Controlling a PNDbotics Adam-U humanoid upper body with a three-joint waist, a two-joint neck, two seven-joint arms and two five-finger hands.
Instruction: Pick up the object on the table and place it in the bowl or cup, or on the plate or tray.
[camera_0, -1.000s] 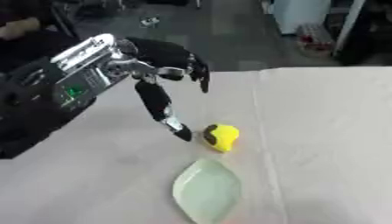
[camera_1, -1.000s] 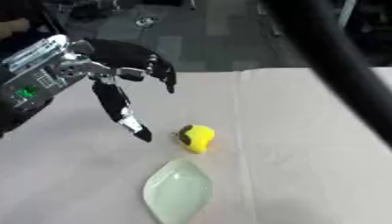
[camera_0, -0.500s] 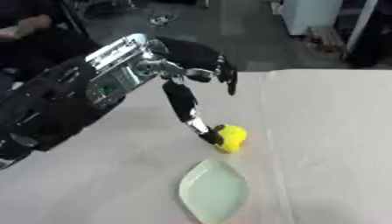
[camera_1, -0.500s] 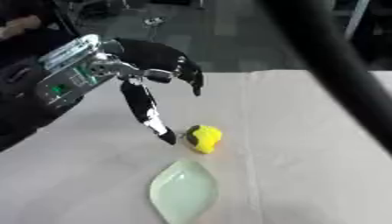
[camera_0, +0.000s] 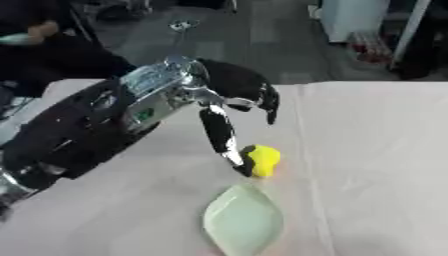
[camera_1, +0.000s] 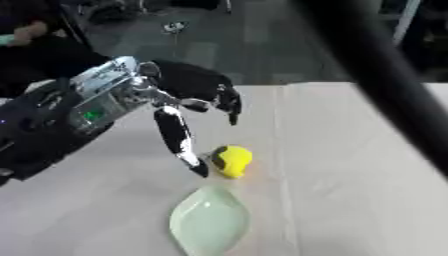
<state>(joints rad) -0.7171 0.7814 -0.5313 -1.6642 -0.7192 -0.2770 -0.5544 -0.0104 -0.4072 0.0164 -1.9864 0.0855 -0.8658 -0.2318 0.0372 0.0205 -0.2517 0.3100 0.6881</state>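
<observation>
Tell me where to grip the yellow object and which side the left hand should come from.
Grip the yellow object across its rounded middle, coming from above and its left, where the left hand is still well above it. It is small and roundish, so probably pinch it between thumb and finger. The pale green plate lies just in front, so avoid that side.
</observation>
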